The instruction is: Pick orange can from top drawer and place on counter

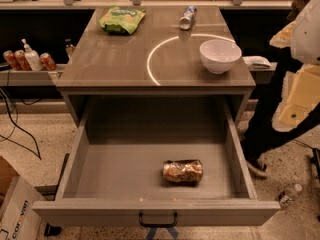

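The orange can lies on its side in the open top drawer, right of centre and near the front panel with its black handle. The counter above it is grey-brown with a thin white circle line. White and cream parts of my arm show at the right edge, beside the counter and well above the drawer. My gripper itself is partly in view.
On the counter stand a white bowl, a green chip bag and a blue-and-white can lying down. A side shelf at left holds red cans and a pump bottle. A cardboard box sits at lower left, and a dark shape stands right of the drawer.
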You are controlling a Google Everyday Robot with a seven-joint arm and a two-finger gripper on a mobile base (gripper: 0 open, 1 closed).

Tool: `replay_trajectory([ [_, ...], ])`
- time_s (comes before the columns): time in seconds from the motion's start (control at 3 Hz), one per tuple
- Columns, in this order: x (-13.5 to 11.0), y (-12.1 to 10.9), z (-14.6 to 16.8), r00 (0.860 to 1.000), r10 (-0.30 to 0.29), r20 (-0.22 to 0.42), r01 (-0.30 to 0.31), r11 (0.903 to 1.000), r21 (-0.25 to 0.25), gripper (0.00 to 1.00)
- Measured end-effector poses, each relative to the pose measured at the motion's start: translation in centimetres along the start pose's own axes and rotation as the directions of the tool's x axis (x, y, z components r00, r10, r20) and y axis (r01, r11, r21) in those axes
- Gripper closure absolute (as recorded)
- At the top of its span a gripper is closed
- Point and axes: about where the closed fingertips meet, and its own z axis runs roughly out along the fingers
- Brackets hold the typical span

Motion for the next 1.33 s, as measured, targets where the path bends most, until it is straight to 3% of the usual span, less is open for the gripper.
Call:
replay_trajectory([
  [0.67,-0.3,0.6,1.8,0.999,-0.010,0.035,0.010,1.0000,-0.002,0.00],
  [1.33,-1.4,1.9,8.2,0.991,0.006,0.133,0.002,0.9979,-0.065,0.00],
])
